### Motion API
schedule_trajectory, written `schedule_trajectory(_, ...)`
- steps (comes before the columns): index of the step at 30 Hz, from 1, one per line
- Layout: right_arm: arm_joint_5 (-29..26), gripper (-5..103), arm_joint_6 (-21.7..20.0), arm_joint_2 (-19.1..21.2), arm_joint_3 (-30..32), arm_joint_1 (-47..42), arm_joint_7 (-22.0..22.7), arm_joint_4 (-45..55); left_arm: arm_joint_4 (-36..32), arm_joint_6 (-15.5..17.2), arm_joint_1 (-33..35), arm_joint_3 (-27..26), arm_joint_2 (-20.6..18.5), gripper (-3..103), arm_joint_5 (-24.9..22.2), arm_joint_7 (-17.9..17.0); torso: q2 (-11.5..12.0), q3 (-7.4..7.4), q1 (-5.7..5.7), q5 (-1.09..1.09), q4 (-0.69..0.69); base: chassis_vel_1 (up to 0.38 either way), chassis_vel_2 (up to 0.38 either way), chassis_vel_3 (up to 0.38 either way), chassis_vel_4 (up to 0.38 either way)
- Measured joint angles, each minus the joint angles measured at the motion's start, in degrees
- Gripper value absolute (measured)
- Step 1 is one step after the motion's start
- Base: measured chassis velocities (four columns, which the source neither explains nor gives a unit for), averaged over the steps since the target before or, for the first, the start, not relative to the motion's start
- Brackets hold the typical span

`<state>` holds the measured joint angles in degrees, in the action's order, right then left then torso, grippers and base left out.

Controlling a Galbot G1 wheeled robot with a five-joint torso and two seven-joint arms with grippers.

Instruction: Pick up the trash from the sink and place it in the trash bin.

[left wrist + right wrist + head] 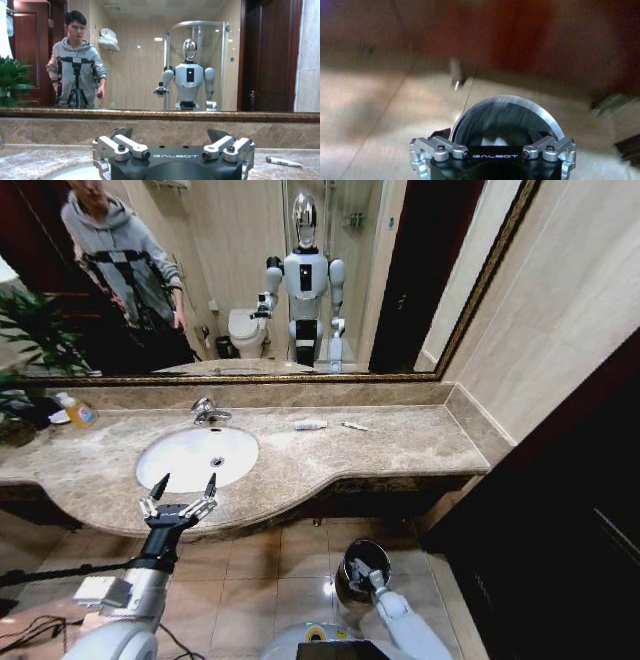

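1. Left gripper (179, 490) hangs at the front lip of the counter (400, 445), right by the near rim of the sink (160, 460). Fingers are spread wide with nothing between them. My guess is it's parked there because it's a good spot to start a reach over the counter.

2. The trash I can actually make out isn't in the bowl at all. A short white tube (310, 424) and a thin white packet (354, 425) lie on the counter to the right of the faucet (208, 412), near the mirror (200, 280) and just beside each other. The left wrist view catches one white piece (283, 161) off on the marble too.

3. Right gripper (492, 144) is down low over the floor, sitting right at the open top of the bin (362, 572). It's open, the fingers are spread. It looks positioned there for a drop.

4. Left arm is stretched forward and up from the robot's left side, palm facing the mirror wall. Right arm is bent downward, pointing into the bin.
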<state>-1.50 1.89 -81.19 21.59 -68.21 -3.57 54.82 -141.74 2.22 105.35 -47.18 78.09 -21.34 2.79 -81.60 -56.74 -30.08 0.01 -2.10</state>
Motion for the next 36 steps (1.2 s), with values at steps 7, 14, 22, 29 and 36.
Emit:
schedule_trajectory(7, -3.1, 100, 0.7, 1.1, 6.1, -12.1, -2.5, 24.5, 0.0, 0.0, 0.0, 0.0, 0.0, 100, 0.0, 0.0, 0.0, 0.0, 0.01, -0.01, 0.01, 0.0, 0.0, 0.0, 0.0)
schedule_trajectory(14, -3.3, 100, -4.4, -1.0, 8.5, -19.9, -3.1, 45.2, 0.0, 0.0, 0.0, 0.0, 0.0, 100, 0.0, 0.0, 0.0, 0.0, 0.01, -0.01, 0.0, 0.0, 0.0, 0.0, 0.0)
schedule_trajectory(22, -1.8, 100, -7.4, -2.6, 8.3, -23.7, -1.6, 54.9, 0.0, 0.0, 0.0, 0.0, 0.0, 100, 0.0, 0.0, 0.0, 0.0, 0.01, -0.02, 0.0, 0.0, 0.0, 0.0, 0.0)
schedule_trajectory(29, -2.4, 100, -7.5, -2.5, 8.4, -25.9, -1.0, 61.0, 0.0, 0.0, 0.0, 0.0, 0.0, 100, 0.0, 0.0, 0.0, 0.0, 0.0, -0.01, 0.0, 0.0, 0.0, 0.0, 0.0)
schedule_trajectory(36, -5.2, 100, -8.6, 0.2, 8.0, -23.8, -1.0, 65.2, 0.0, 0.0, 0.0, 0.0, 0.0, 100, 0.0, 0.0, 0.0, 0.0, 0.0, -0.02, 0.0, 0.0, 0.0, 0.0, 0.0)
